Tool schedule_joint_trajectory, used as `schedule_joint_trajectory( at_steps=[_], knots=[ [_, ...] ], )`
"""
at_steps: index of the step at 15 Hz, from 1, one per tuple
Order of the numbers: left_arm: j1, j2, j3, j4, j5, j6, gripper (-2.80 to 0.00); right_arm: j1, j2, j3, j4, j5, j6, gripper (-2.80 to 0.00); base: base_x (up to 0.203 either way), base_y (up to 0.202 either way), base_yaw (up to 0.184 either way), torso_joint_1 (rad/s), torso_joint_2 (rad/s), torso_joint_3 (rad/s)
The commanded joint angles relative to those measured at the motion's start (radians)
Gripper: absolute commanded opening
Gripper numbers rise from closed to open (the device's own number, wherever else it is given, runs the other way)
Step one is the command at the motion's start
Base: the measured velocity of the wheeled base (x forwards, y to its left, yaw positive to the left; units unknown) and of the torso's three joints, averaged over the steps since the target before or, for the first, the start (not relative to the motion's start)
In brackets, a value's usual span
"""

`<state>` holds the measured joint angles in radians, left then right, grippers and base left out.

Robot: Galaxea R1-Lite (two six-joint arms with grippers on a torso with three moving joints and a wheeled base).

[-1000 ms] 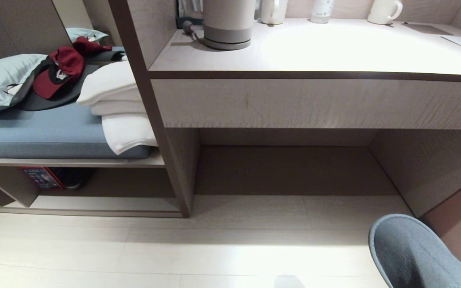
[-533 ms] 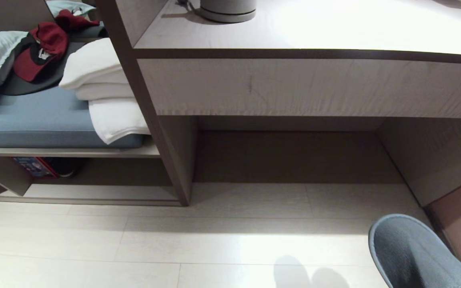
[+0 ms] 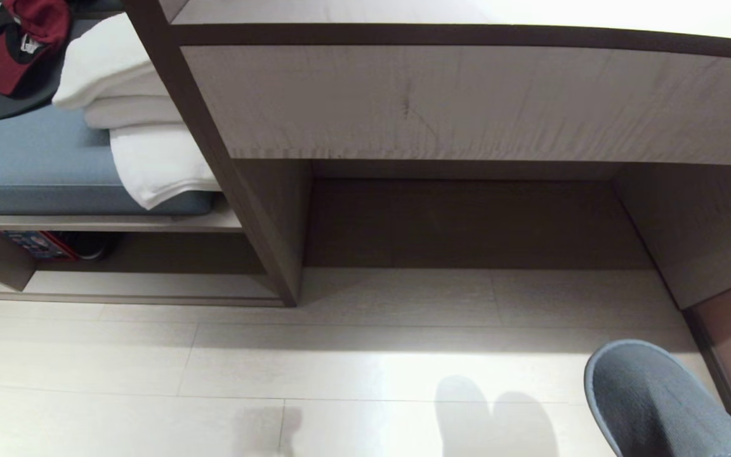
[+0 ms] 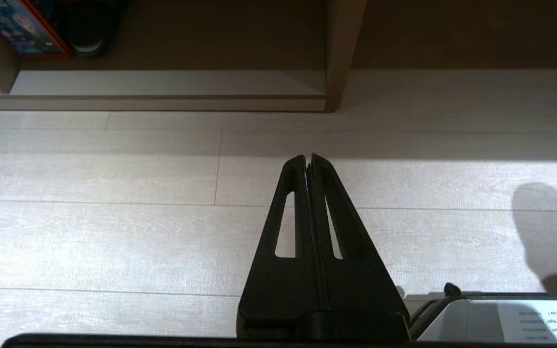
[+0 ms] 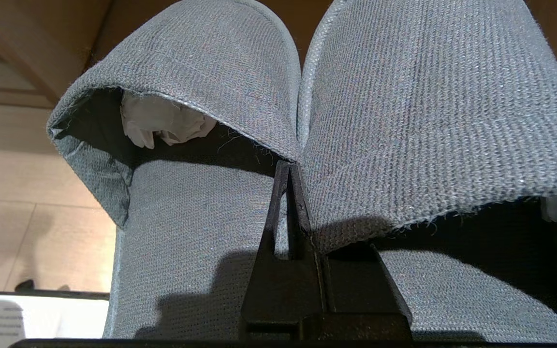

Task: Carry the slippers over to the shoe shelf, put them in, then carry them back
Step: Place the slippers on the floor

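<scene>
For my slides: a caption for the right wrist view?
Right gripper pinching both grey slippers together above the floor.

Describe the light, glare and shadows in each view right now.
Head view: the desk top glares white, and soft shadows lie on the pale floor beside the slippers. Left wrist view: a bright band crosses the floor past the left gripper. Right wrist view: the right gripper casts a dark shadow on the grey fabric.
</scene>
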<state>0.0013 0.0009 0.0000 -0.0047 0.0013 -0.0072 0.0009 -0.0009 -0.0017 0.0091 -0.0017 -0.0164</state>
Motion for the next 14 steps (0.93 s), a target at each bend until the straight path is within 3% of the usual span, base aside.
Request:
schedule_joint_trajectory(
  at_steps=[1, 14],
  knots=[
    [0.000, 0.001, 0.000, -0.001, 0.000, 0.000, -2.80, 0.001, 0.001, 0.000, 0.000, 0.000, 0.000, -2.80, 0.000, 0.000, 0.000, 0.007, 0.00, -0.196],
    [0.000, 0.001, 0.000, -0.001, 0.000, 0.000, -2.80, -0.001, 0.001, 0.000, 0.000, 0.000, 0.000, -2.80, 0.000, 0.000, 0.000, 0.001, 0.00, -0.195]
  ],
)
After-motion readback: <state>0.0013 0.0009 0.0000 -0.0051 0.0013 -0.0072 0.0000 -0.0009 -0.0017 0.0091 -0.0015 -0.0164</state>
